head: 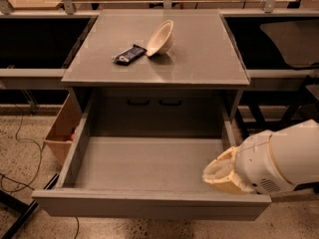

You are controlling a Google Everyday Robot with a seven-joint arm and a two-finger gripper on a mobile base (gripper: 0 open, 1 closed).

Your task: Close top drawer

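The top drawer (144,161) stood pulled far out of its grey cabinet, empty. The robot's gripper (223,173) hung low over the drawer's right front corner, just behind the front panel. It was clenched. A clean close would likely mean getting outside that panel first. A square push near its middle should then run the wide box in straight. On the counter (199,54) above, a tipped bowl (160,38) lay beside a dark packet (128,54). A cardboard box (62,128) sat on the speckled floor beside the cabinet.
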